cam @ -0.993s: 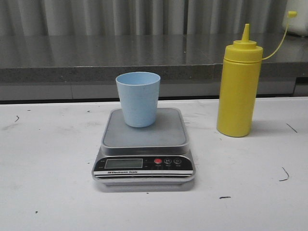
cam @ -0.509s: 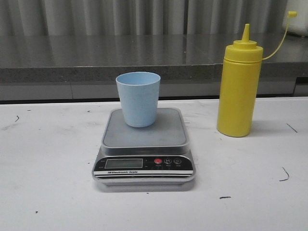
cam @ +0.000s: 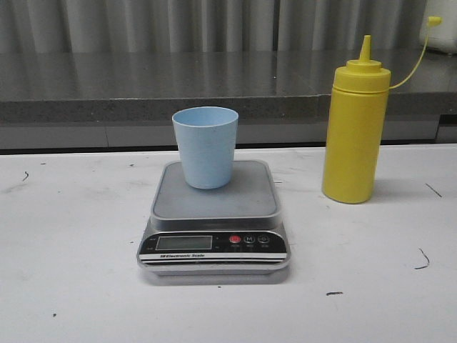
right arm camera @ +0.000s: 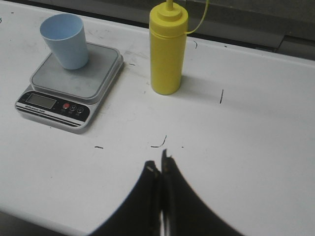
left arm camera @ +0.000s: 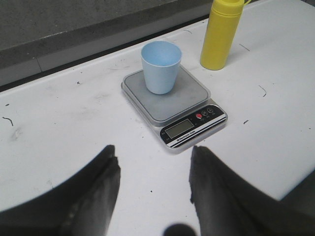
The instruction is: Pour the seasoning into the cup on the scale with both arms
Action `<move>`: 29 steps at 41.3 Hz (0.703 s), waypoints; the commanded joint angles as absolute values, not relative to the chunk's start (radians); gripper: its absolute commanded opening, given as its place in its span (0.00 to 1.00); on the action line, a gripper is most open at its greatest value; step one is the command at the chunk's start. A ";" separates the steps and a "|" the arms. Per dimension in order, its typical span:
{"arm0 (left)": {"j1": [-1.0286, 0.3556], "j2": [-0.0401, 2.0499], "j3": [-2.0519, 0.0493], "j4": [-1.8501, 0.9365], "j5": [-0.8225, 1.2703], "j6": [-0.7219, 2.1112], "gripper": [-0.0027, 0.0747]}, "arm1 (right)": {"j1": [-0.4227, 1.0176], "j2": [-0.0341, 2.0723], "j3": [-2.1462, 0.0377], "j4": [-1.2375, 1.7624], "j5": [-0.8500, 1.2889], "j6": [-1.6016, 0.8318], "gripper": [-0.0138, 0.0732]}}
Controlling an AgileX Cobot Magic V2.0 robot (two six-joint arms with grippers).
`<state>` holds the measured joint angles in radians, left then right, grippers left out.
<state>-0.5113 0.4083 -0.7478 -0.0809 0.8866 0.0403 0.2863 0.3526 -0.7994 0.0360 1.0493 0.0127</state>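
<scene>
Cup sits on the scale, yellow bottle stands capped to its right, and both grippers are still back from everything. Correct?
Not quite: the bottle is uncapped. The front view shows its nozzle bare, with the cap dangling off to the side on its strap. The rest holds: the cup sits on the scale, and the left gripper and right gripper are back from everything.

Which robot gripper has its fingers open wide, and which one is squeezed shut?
The left gripper is open, a wide gap between its black fingers. The right gripper is shut, its fingers pressed together, holding nothing.
</scene>
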 commanded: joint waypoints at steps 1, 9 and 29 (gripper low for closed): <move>-0.510 0.414 -0.771 -0.094 0.814 0.039 0.42 | 0.285 0.361 -0.832 0.029 0.977 0.000 0.02; -0.510 0.414 -0.771 -0.094 0.817 0.039 0.05 | 0.285 0.361 -0.832 0.029 0.986 0.000 0.02; -0.504 0.394 -0.756 0.000 0.773 0.046 0.01 | 0.285 0.361 -0.832 0.029 0.986 0.000 0.02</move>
<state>-0.5113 0.4011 -0.7406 -0.0609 0.8755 0.0415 0.2863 0.3526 -0.7994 0.0355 1.0493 0.0127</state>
